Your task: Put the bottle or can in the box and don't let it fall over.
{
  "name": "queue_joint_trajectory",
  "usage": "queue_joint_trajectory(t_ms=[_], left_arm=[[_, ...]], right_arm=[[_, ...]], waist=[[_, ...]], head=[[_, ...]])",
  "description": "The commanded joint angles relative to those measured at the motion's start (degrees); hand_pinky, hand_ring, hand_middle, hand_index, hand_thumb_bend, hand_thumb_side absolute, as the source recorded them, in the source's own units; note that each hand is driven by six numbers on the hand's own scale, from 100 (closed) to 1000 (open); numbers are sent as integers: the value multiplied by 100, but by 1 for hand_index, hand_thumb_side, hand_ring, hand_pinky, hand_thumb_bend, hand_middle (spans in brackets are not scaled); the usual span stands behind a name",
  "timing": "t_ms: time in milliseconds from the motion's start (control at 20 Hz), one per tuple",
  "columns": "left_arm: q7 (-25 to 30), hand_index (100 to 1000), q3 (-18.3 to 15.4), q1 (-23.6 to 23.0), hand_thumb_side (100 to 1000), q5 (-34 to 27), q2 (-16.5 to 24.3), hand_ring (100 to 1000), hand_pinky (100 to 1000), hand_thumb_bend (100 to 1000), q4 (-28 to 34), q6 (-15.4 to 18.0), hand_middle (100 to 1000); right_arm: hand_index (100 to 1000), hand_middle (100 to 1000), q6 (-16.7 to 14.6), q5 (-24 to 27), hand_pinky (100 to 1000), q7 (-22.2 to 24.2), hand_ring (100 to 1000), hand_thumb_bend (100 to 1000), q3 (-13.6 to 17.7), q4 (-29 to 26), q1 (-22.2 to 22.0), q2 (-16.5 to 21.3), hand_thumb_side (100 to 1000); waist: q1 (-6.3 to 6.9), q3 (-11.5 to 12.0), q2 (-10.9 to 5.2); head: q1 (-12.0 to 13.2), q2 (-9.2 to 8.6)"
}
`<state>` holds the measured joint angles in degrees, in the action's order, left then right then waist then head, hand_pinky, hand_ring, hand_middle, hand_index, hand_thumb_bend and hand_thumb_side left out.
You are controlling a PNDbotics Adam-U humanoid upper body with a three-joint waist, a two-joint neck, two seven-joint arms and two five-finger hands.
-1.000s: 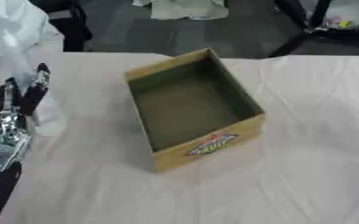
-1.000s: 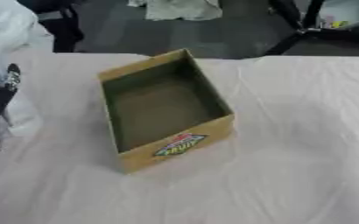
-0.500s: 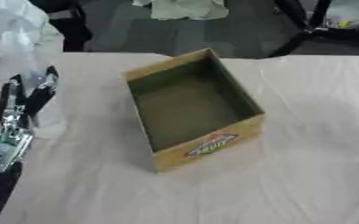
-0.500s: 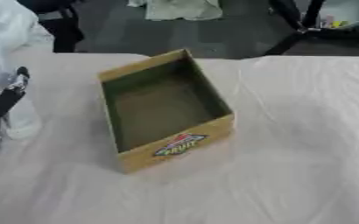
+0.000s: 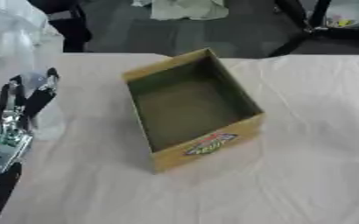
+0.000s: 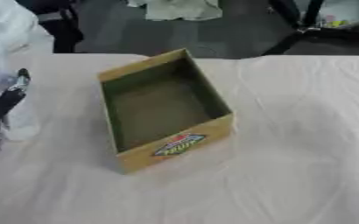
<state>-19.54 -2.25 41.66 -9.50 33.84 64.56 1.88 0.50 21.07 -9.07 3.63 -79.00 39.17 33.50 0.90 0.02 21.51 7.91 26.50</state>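
One left hand [image 5: 18, 105] around clear bottle [image 5: 48, 118]

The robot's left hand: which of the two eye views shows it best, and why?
The left eye view: the left hand shows with fingers pointing up beside a clear bottle. The right eye view cuts it off at the picture's left edge.

An open cardboard box [image 5: 191, 109] sits askew on a table covered with a pale cloth [image 5: 305, 144], a colourful label [image 5: 210, 143] on its near wall, nothing visible inside. Left of the box, the left hand [image 5: 26, 98] reaches in, dark fingers raised against a clear, pale object [image 5: 48, 118] that is hard to make out. Beyond the box lies dark floor.
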Motion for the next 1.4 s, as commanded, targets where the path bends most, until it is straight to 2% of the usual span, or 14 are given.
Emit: queue_joint_trajectory(t_ms=[50,550,800,1050,1400], left_arm=[[21,110,-16,28,326,-95,215,100,103,100,293,-43,100],[-6,111,-30,-28,324,-287,339,100,100,100,993,-139,100],[6,111,37,27,318,-336,369,100,100,100,1410,-291,100],[249,113,312,529,314,-601,245,100,100,100,1839,-526,100],[482,114,646,1128,316,-656,-262,100,100,100,1965,-698,100]], right_arm=[[852,799,-37,46,883,-6,751,100,93,-108,42,151,843],[852,798,-72,118,883,-45,751,100,143,-174,0,196,814],[852,798,-97,165,882,-69,751,100,177,-216,-24,252,808],[852,799,-120,190,881,-86,751,100,204,-240,-72,323,796],[850,799,-112,210,882,-69,751,100,194,-233,-89,306,793]], waist=[[7,-6,-184],[32,10,-335],[47,7,-398],[88,-26,-537],[137,-78,-642]], head=[[-20,-15],[-31,50],[-41,61],[-133,154],[-187,196]])
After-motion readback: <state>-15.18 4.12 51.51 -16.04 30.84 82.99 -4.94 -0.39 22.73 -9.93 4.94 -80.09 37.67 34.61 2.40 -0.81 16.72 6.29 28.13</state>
